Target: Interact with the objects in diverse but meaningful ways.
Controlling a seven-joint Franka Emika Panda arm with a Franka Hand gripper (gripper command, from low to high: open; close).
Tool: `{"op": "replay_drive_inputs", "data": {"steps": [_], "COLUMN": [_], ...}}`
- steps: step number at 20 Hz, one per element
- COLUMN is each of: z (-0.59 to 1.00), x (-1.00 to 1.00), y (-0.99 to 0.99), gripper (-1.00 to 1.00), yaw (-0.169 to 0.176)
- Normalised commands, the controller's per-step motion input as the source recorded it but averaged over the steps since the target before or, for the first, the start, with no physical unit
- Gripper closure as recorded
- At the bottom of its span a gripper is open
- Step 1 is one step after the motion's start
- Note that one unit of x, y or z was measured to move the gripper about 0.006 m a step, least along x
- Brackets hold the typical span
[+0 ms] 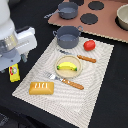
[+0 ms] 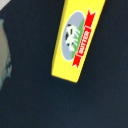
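Note:
A yellow packet [image 2: 79,37] with red print reading "BUTTER" lies flat on the black table, seen close up in the wrist view. In the exterior view the packet [image 1: 14,73] lies just off the striped mat's left edge, directly below my white gripper [image 1: 10,62]. The gripper hangs over the packet, and one of its fingers shows in the exterior view. On the mat are a yellow banana [image 1: 68,66] in a small bowl, a bread loaf [image 1: 41,88] and a red tomato [image 1: 89,45]. One grey-blue pot [image 1: 67,36] stands at the mat's far edge, and another pot [image 1: 68,10] is on the stove board.
A fork [image 1: 65,81] and a knife [image 1: 80,56] with wooden handles lie on the striped mat [image 1: 100,75]. A brown stove board [image 1: 107,22] with black burners is at the back. A pale bowl [image 1: 123,17] stands at the exterior view's far right.

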Motion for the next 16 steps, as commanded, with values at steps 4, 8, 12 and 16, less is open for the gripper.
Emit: {"op": "replay_drive_inputs", "data": {"steps": [4,8,12,16], "z": [-0.48,-0.39,-0.36,-0.19], "x": [-0.39,-0.40,-0.43,-0.30], "y": [0.00,0.00,0.00,0.08], "gripper": [-1.00,-1.00,-1.00,-1.00], "yaw": [-0.061,-0.048,-0.032,-0.020]}}
